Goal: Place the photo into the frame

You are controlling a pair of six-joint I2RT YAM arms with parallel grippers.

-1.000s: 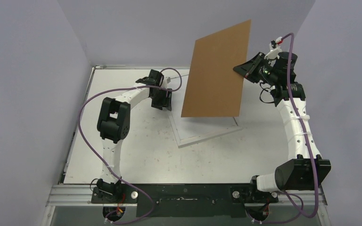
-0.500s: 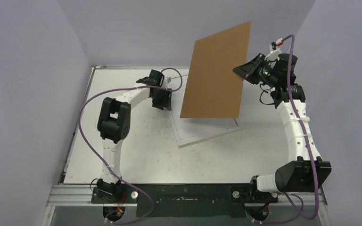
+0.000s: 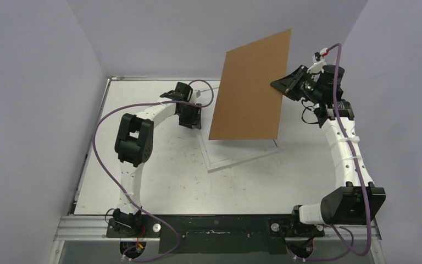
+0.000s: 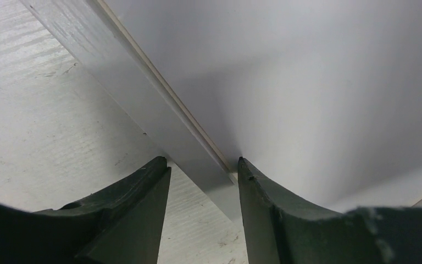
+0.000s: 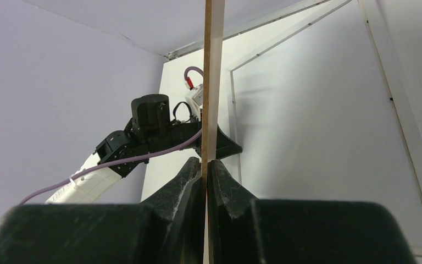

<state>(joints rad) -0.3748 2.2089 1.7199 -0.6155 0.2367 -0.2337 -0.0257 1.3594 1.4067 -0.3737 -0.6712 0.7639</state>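
Top external view: the frame (image 3: 242,159) is a thin-edged white rectangle lying flat at the middle of the surface (image 3: 159,176), with its near rail, left rail and part of its far rail showing. The rest is covered by a plain brown board (image 3: 250,88) held up on a tilt above it.

There is one frame, one board, and two arms with one hand each.

The right hand (image 3: 282,83) grips the board at its right edge. In the right wrist view its two fingers are pressed flat on the thin board (image 5: 213,82) seen edge-on. The left hand (image 3: 192,122) sits low at the frame's left rail. In the left wrist view its jaws stand half apart astride the white rail (image 4: 143,104), and I cannot tell whether they pinch it.

Compared with a second ago, the board has swung slightly left and its top corner sits a little lower. The right hand has moved with it, while the frame and the left hand are where they were.
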